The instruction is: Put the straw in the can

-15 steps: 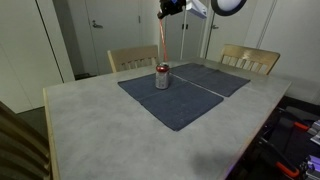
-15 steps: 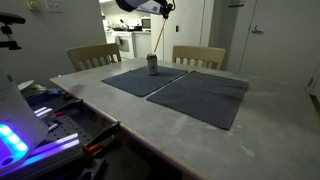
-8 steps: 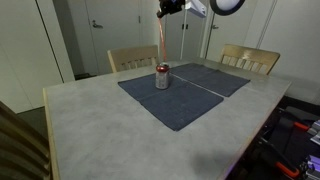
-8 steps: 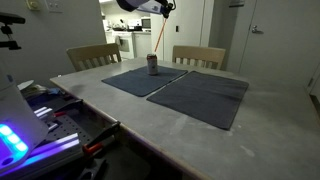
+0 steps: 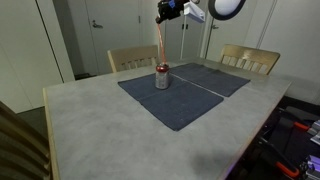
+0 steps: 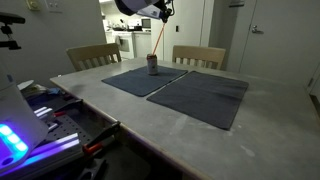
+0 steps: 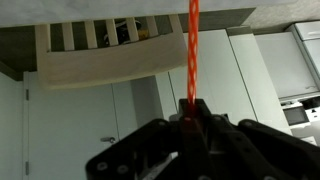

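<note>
Gripper (image 5: 165,12) is high above the table, jaws pressed together and pinching the top end of the straw (image 5: 161,42). The straw hangs almost plumb below the fingers, with a slight lean in an exterior view (image 6: 158,38). The top-end grip likely keeps the long free length below the hand so the tip can be steered.

The can (image 5: 162,77) stands upright directly under the gripper, well below it, at the straw's lower end. The tip is at the can's red top. Too small to tell if it is in the opening or only at the rim, so I judge the insertion unconfirmed. Next is probably a release, leaving the thin straw standing in the can.

The wrist view looks upside down: the straw (image 7: 193,50) runs away from the dark fingers (image 7: 205,130) toward a chair back. The can is not visible there.

The can sits on the near-hand one of two dark grey placemats (image 5: 185,95) laid side by side. The table (image 5: 90,125) is pale and stone-look. Two light wooden chairs (image 5: 132,58) are beyond the can. White doors (image 5: 100,25) stand behind them, and a kitchen shows through a doorway (image 6: 130,40). Cluttered gear with a blue glow (image 6: 20,140) sits at the table edge.
</note>
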`<state>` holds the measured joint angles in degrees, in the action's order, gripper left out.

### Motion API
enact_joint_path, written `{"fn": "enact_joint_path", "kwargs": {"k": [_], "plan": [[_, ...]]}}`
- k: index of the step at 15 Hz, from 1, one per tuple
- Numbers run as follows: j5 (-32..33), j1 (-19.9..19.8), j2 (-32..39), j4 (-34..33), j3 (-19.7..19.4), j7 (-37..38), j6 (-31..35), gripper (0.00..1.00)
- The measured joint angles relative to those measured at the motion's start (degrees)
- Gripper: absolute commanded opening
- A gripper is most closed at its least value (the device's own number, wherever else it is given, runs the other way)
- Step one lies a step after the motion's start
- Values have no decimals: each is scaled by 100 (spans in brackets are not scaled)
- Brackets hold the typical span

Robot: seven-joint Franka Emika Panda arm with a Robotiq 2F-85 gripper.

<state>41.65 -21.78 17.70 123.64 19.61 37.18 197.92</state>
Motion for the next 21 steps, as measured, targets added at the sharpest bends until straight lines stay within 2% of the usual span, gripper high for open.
{"fn": "enact_joint_path", "kwargs": {"k": [11, 12, 13, 16, 21], "plan": [[-4, -15, 120, -9, 35, 0, 0, 2], [-6, -15, 120, -9, 35, 0, 0, 9], [-9, -15, 120, -9, 36, 0, 0, 32], [-23, -15, 120, -7, 36, 0, 0, 46], [-41, -15, 120, -5, 37, 0, 0, 82]]}}
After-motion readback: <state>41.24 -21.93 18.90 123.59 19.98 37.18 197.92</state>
